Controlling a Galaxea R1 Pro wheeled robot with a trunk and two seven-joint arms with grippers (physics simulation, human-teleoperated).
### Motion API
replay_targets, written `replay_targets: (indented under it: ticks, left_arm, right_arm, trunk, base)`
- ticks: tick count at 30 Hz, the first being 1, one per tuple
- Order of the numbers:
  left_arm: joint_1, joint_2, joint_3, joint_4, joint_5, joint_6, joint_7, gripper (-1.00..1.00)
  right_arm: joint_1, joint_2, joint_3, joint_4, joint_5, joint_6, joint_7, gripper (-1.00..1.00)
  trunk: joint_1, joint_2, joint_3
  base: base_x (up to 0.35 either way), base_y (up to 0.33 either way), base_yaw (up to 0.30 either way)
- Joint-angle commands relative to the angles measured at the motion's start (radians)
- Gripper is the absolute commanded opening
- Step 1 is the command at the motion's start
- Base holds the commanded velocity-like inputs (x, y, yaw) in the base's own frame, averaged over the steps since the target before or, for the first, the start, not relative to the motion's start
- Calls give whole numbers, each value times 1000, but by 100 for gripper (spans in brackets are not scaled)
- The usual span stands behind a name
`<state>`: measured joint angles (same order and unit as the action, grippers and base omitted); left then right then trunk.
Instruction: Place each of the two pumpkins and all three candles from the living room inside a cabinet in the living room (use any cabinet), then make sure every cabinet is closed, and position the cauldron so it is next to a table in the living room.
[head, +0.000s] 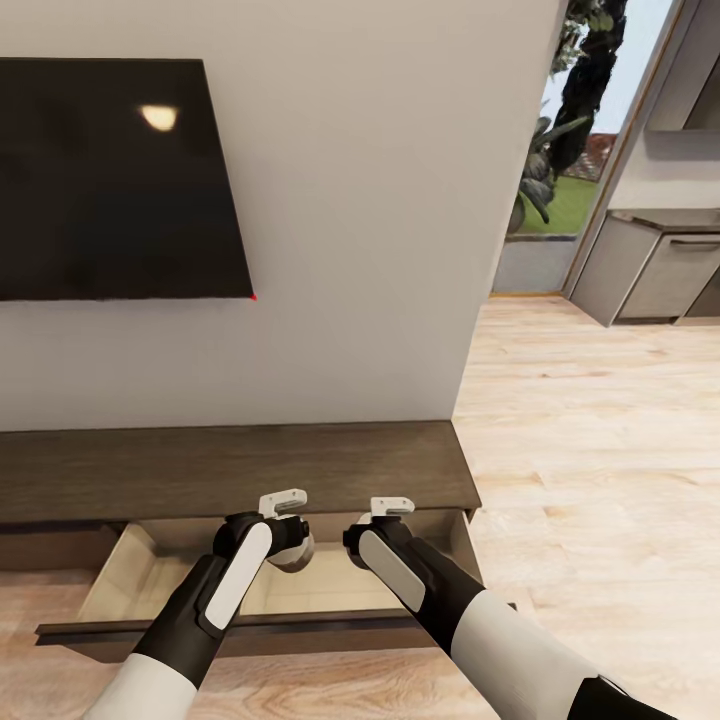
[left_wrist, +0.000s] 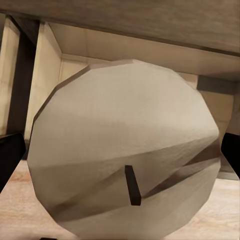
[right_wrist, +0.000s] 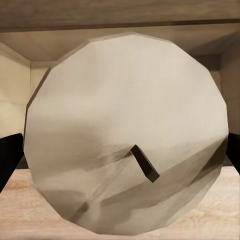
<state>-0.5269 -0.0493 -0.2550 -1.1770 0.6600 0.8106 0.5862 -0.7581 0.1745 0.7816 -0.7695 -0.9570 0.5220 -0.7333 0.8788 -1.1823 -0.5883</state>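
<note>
1. Nearest in the head view, low in the frame, two black-and-white arms reach forward over the pulled-out drawer (head: 130, 590) of the cabinet (head: 240, 470). The left gripper (head: 285, 520) sits just left of centre and the right gripper (head: 385, 520) just right of it, near each other but apart.

2. The left gripper is clamped on a candle (left_wrist: 125, 160). In the left wrist view its faceted round end faces the camera, a short dark wick (left_wrist: 132, 185) standing near the middle, so its long axis runs towards the lens. Dark fingers (left_wrist: 10, 157) press in at both side edges of the frame. In the head view a pale grey rounded bit of it (head: 295, 548) shows just under the gripper.

3. The right gripper likewise grips a second candle (right_wrist: 127, 132). Its flat polygonal end is turned to the right wrist camera, with a tilted dark wick (right_wrist: 145, 162) below centre and dark fingers (right_wrist: 10, 160) at both side edges. In the head view I cannot make this one out behind the arm.

4. Both candles are matte, grey-white stubby cylinders with angular facets.

5. Beneath the grippers the drawer's light beige wood inside lies open, a dark front rail across the lower frame.

6. Beyond, the cabinet's flat dark-brown grained top runs across the middle of the frame.

7. Farther back, a black glossy screen (head: 110, 180) hangs on the white wall at upper left; pale plank floor (head: 600, 450) stretches right towards grey kitchen units (head: 660, 265) and an opening onto greenery.
</note>
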Motion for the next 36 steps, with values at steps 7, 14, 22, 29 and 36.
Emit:
replay_targets:
  ticks: [7,14,22,29,36]
  left_arm:
    - [-1,0,-1,-1,10,1,10,-100]
    - [-1,0,-1,-1,10,1,10,-100]
    - [-1,-1,-1,-1,10,1,10,-100]
    - [-1,-1,-1,-1,11,1,10,-100]
    - [-1,-1,-1,-1,12,1,9,-100]
  right_arm:
    - [-1,0,2,-1,-5,3,-8,-100]
    - [-1,0,2,-1,-5,3,-8,-100]
    - [-1,0,2,-1,-5,3,-7,-100]
    - [-1,0,2,-1,-5,1,-6,-100]
    - [-1,0,3,-1,-4,1,-6,-100]
  trunk:
    - [27,-50,-23]
    - [54,-99,-45]
    - [84,-155,-70]
    - [111,-204,-92]
    - [138,-253,-114]
  base:
    - [0,0,0]
    - [0,0,0]
    - [0,0,0]
    - [0,0,0]
    - [0,0,0]
